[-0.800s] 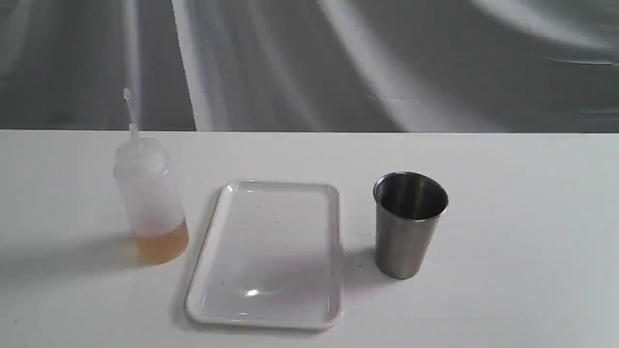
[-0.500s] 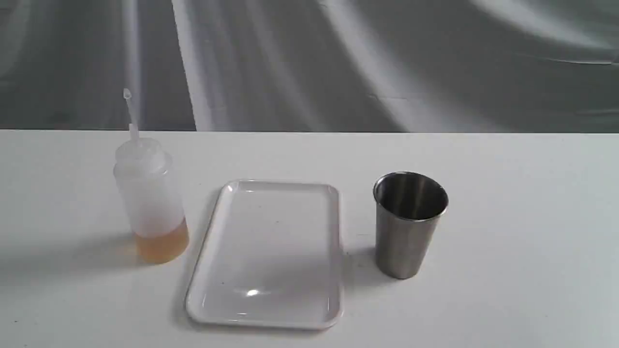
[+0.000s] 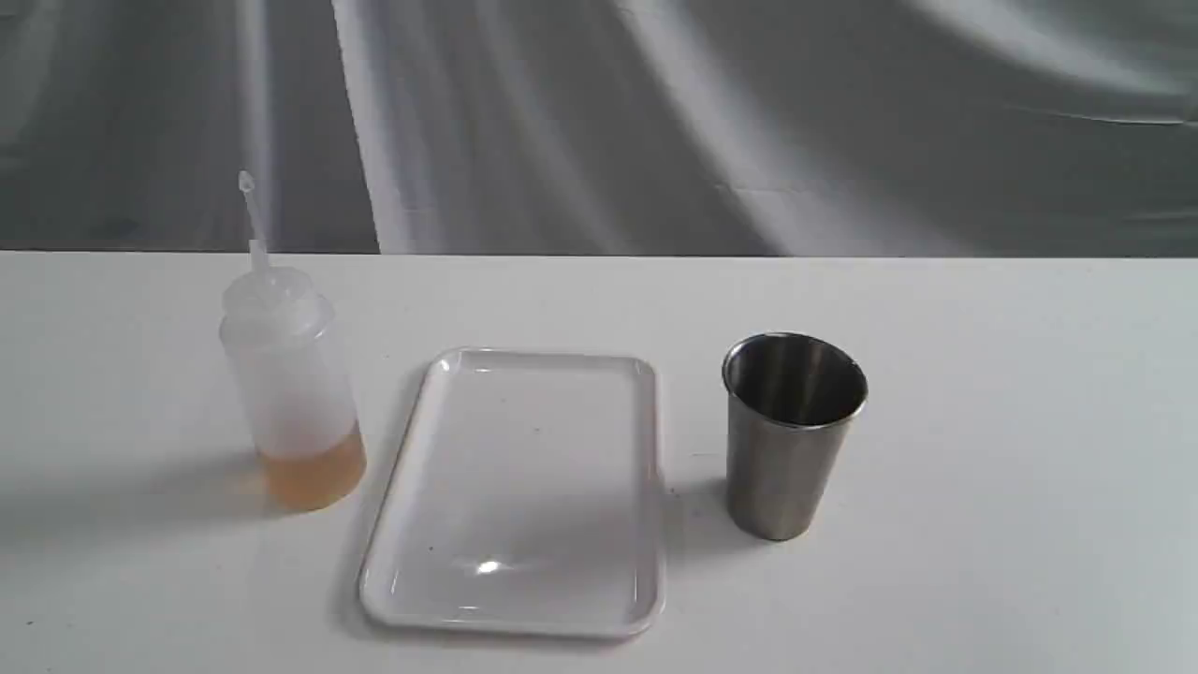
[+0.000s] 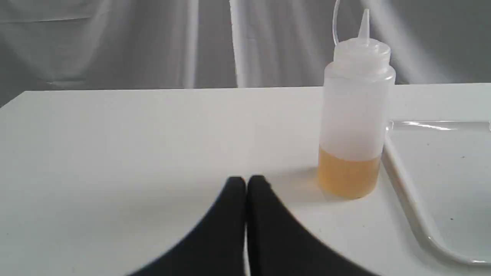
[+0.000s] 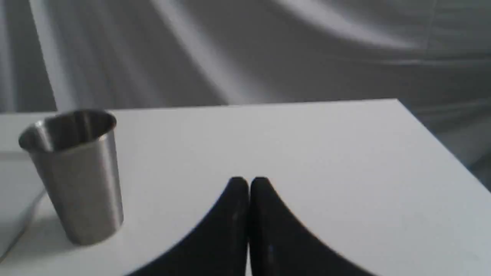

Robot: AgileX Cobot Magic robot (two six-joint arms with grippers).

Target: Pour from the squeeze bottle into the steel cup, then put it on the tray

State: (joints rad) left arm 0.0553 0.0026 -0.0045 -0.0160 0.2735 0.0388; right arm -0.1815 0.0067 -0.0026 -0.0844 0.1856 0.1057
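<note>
The squeeze bottle stands upright on the left of the white table, frosted plastic with a band of amber liquid at its base and a thin clear strip sticking up by its nozzle. The white tray lies flat and bare in the middle. To its right stands the steel cup, upright. Neither gripper shows in the exterior view. In the left wrist view my left gripper is shut, short of the squeeze bottle and beside the tray. My right gripper is shut, with the steel cup off to one side.
A grey draped cloth hangs behind the table's far edge. The table's right corner and edge show in the right wrist view.
</note>
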